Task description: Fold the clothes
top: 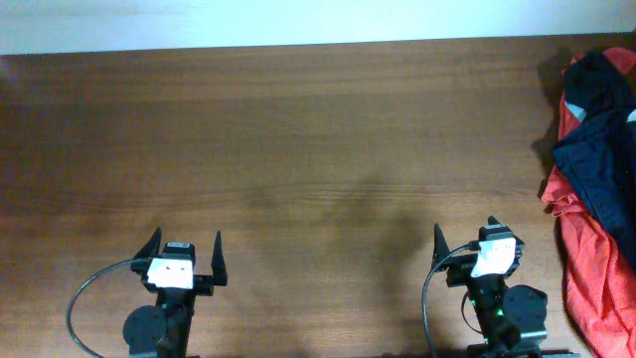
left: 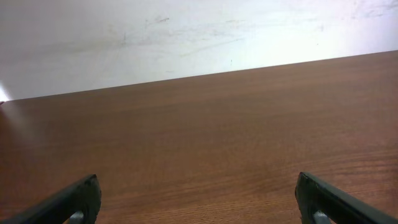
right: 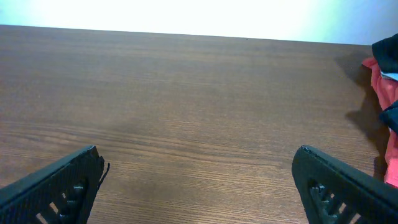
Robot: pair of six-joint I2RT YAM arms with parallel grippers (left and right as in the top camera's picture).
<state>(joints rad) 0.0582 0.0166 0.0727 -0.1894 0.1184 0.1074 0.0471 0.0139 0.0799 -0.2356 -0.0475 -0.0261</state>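
No dark navy shorts lie spread on the table; a dark navy garment is bunched in the heap at the right edge. My left gripper is open and empty raised over the table near the front edge. In the left wrist view its fingers frame only bare wood. My right gripper is also open and empty near the front edge. In the right wrist view its fingers have only wood between them.
A heap of red and dark garments lies at the table's right edge, to the right of my right gripper. Its edge shows in the right wrist view. The wooden table ends at a white wall at the back.
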